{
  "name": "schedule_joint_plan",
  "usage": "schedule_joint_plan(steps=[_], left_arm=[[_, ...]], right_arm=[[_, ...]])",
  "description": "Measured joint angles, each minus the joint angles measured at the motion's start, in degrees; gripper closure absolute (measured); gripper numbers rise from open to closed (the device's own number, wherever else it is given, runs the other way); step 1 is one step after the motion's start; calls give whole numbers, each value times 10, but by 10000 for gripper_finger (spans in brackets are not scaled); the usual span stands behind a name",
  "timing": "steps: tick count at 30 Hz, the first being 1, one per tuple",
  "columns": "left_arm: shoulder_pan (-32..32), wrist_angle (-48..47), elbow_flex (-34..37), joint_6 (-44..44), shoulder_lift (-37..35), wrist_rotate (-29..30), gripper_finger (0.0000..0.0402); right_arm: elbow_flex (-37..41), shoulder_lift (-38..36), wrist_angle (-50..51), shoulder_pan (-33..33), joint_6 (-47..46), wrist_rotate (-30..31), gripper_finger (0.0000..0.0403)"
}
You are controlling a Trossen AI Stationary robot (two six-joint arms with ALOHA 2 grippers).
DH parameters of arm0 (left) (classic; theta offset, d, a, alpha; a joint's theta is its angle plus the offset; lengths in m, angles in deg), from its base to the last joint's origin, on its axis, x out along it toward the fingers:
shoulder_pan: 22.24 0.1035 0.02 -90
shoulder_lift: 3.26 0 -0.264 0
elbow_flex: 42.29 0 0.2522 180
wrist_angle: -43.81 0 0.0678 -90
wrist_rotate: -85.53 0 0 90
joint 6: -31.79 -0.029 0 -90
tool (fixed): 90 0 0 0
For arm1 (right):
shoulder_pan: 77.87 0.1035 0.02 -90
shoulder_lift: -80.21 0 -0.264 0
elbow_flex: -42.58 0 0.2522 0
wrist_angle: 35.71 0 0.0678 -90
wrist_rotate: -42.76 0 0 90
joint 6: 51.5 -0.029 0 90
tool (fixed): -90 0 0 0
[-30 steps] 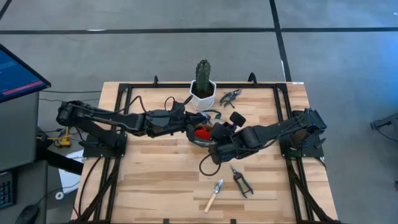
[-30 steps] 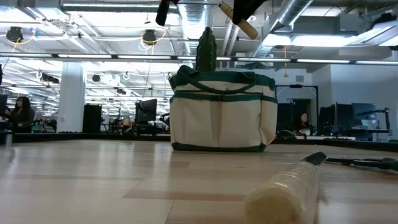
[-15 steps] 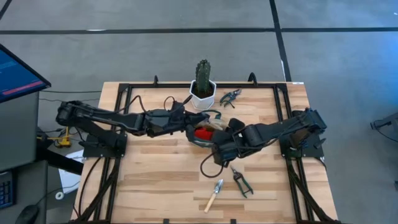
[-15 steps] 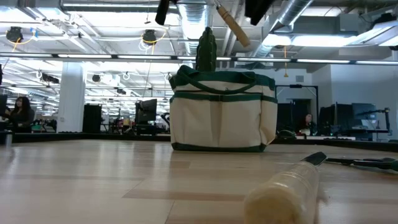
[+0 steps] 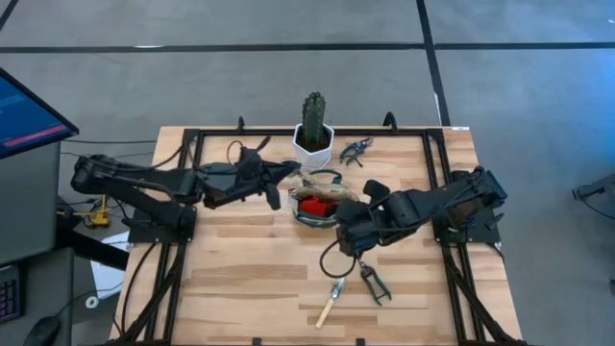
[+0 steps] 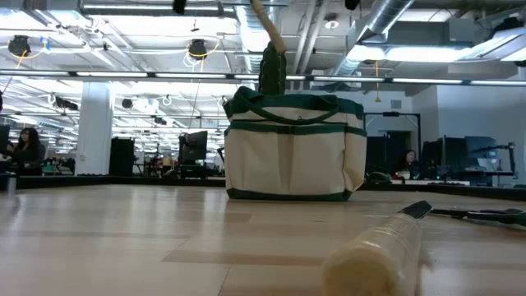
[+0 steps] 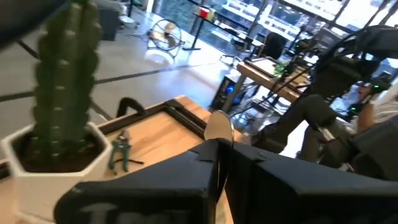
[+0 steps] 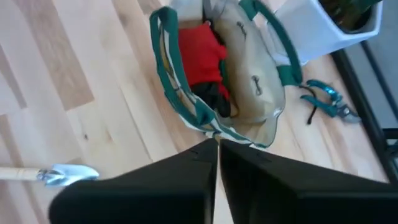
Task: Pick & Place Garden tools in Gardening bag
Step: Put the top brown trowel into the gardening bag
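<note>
The cream gardening bag (image 5: 322,204) with green trim stands open mid-table, a red piece (image 8: 202,50) inside. My left gripper (image 7: 219,146) hovers left of the bag near the cactus (image 5: 313,117), shut on a wooden-handled garden tool. My right gripper (image 8: 217,142) is shut with nothing in it, above the table on the bag's near side. A trowel (image 5: 332,300) and dark shears (image 5: 373,281) lie flat near the front edge. A green-handled pruner (image 5: 356,149) lies at the back. My left gripper pinches the tool between its two fingers, which point roughly level. The metal blade (image 7: 219,127) sticks out just past the fingertips, and the fingers hide the exact place of contact. The tool is lifted clear; its wooden handle (image 6: 267,25) slants above the bag.
The cactus stands in a white hexagonal pot (image 5: 313,149) just behind the bag. A black frame (image 5: 197,144) runs around the tabletop. Bare wood lies left of the bag and along the near left. A monitor (image 5: 24,115) stands off the table's left.
My right gripper has let go of the tool's wooden handle and drawn back from above the bag toward the near edge. My left gripper has carried the tool up and toward the left and far edges; the handle has shifted left and now stands steeper.
</note>
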Motion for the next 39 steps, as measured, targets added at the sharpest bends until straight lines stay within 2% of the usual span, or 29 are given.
schedule_joint_plan(steps=[3, 9, 13, 17, 23, 29, 32, 39], left_arm=[[-20, -38, 0, 2, -24, 37, 401], [-63, -85, 0, 3, -51, 114, 401], [-79, -90, 0, 4, -53, 130, 401], [-86, -102, 0, 16, -53, 131, 401], [-87, -112, 0, 20, -52, 131, 401], [-87, -143, 0, 38, -52, 133, 401], [-87, -180, 0, 69, -52, 135, 401], [-108, -289, 0, 173, -52, 164, 401]], right_arm=[[1, -11, 1, 15, -11, 24, 386], [0, -53, -16, 53, -43, 99, 398], [0, -90, -40, 86, -45, 130, 400], [0, -118, -68, 116, -3, 142, 400], [0, -148, -151, 156, 124, 142, 402], [1, -151, -239, 162, 235, 100, 402], [14, -153, -282, 150, 272, 55, 402], [97, -169, -364, 103, 290, -22, 403]])
